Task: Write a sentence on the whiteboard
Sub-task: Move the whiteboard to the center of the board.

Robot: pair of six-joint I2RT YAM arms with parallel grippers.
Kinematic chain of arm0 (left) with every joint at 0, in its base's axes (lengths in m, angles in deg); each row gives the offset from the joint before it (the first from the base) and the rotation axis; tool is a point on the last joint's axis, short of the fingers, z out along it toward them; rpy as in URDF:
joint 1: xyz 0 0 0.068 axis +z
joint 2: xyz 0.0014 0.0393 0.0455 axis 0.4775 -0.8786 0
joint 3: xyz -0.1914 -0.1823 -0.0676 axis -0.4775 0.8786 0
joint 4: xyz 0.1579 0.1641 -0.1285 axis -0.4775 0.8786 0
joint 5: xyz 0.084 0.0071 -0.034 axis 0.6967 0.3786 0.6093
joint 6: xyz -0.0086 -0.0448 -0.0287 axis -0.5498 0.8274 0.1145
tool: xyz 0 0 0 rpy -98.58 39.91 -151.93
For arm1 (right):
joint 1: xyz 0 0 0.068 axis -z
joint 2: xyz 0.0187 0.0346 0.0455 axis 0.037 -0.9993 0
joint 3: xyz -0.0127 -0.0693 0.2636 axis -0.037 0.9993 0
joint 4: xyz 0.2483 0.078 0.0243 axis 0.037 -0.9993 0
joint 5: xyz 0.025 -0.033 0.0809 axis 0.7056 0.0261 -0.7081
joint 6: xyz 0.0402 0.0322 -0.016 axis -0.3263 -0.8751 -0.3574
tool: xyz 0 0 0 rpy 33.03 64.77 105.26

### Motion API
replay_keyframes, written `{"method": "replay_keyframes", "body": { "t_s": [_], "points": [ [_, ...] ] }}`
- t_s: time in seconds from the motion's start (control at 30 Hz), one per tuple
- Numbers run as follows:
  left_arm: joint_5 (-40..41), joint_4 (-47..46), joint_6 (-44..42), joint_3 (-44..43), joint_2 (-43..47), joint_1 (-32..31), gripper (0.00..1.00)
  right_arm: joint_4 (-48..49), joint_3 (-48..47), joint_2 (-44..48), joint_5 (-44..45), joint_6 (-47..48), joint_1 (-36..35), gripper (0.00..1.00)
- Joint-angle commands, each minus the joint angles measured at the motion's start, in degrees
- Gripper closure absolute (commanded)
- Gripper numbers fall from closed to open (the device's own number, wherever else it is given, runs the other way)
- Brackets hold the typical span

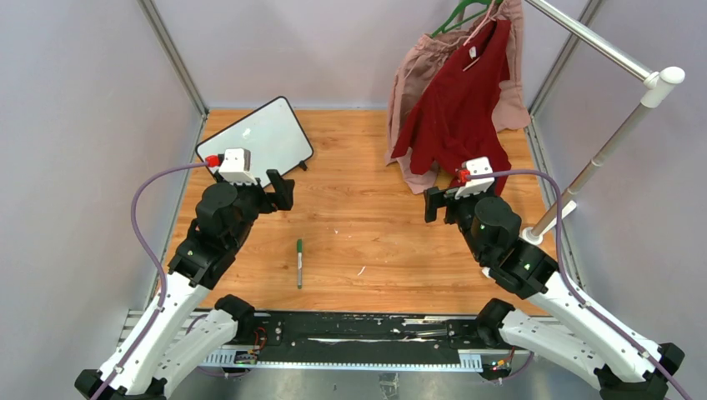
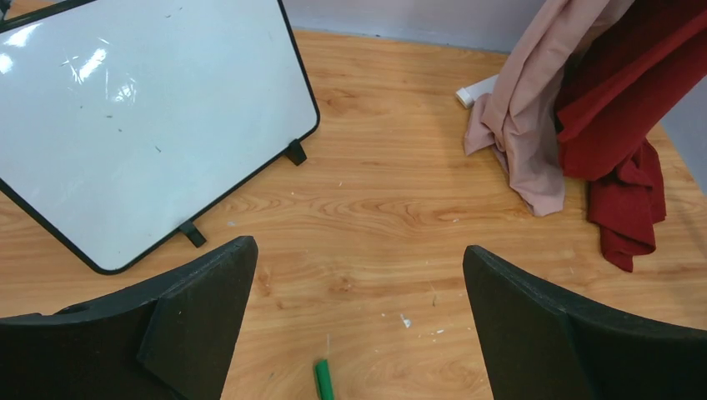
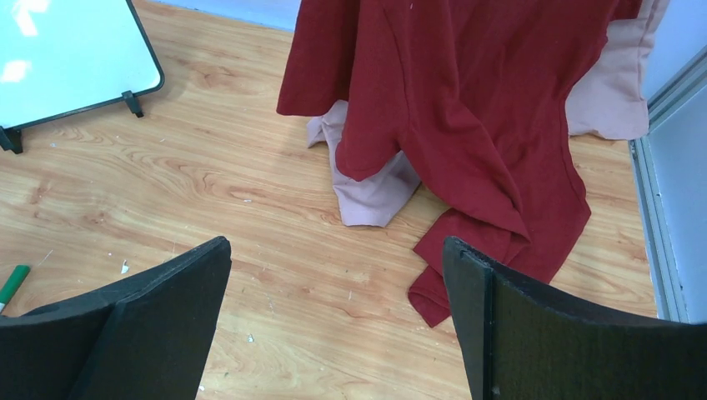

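Observation:
The whiteboard (image 1: 260, 135) stands at the table's far left, black-framed with small feet; its face is blank and no sentence shows on it. It fills the upper left of the left wrist view (image 2: 133, 117) and shows in the right wrist view (image 3: 67, 58). A green marker (image 1: 299, 262) lies on the wood between the arms; its tip shows in the left wrist view (image 2: 323, 382) and in the right wrist view (image 3: 12, 285). My left gripper (image 1: 282, 190) is open and empty, just near of the board. My right gripper (image 1: 433, 202) is open and empty, near the hanging clothes.
A dark red shirt (image 1: 458, 100) and a pink garment (image 1: 413, 75) hang from a green hanger on a metal rail (image 1: 600, 46) at the back right, their hems pooling on the table. The rail's post (image 1: 596, 162) stands at the right edge.

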Motion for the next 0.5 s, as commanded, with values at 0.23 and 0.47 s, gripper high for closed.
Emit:
{"method": "replay_keyframes", "body": {
  "t_s": [0.23,0.47],
  "points": [
    [-1.81,-1.01,-0.03,-0.01,0.58,0.78,0.0,-2.37,-0.48,-0.08,2.04,-1.09,0.83,0.01],
    [-3.24,-1.74,-0.39,0.56,-0.13,0.78,0.0,-3.74,-1.01,-1.15,1.74,-1.37,0.82,0.02]
  ]
}}
